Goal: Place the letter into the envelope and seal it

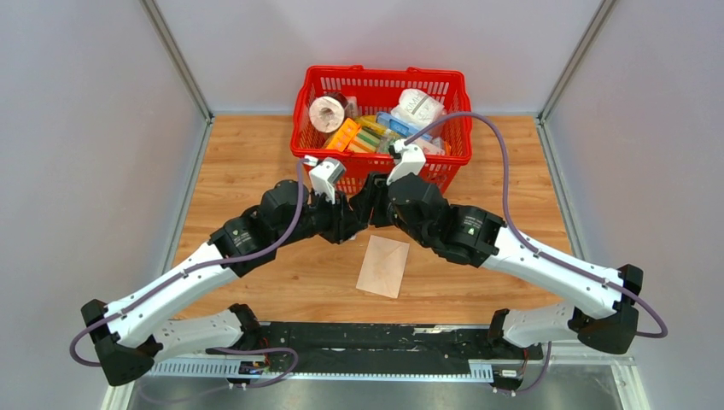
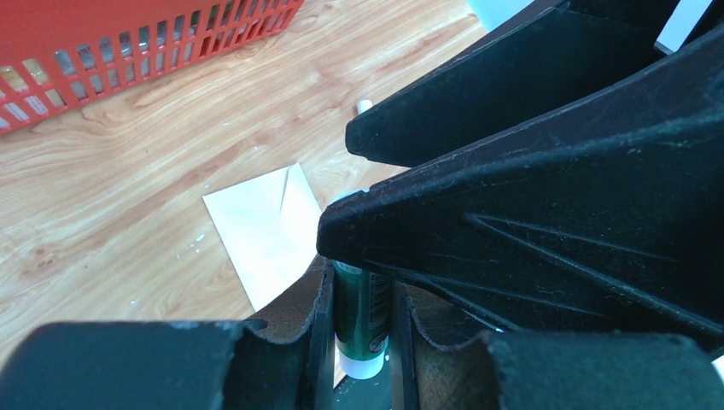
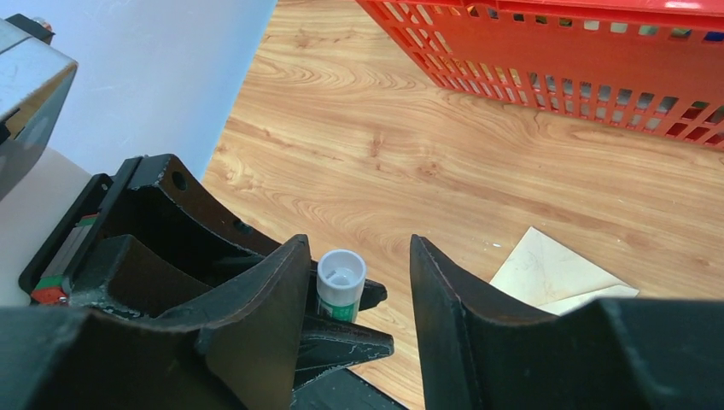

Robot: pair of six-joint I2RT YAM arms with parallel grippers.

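Note:
The tan envelope (image 1: pixel 384 265) lies flat on the wooden table, near the middle, and shows in the left wrist view (image 2: pixel 265 226) and the right wrist view (image 3: pixel 555 273). No separate whitish letter shows in any view. My left gripper (image 1: pixel 346 224) (image 2: pixel 360 295) is shut on a green glue stick (image 2: pixel 360 316) with white ends, held upright above the table. My right gripper (image 1: pixel 369 205) (image 3: pixel 359 256) is open, its fingers on either side of the glue stick's white top (image 3: pixel 340 278), which stands closer to its left finger. The two grippers meet just behind the envelope.
A red basket (image 1: pixel 384 73) full of mixed items stands at the back of the table, just behind both wrists. A small white cylinder (image 2: pixel 364 105) lies on the wood beside the grippers. Grey walls close in the left and right sides.

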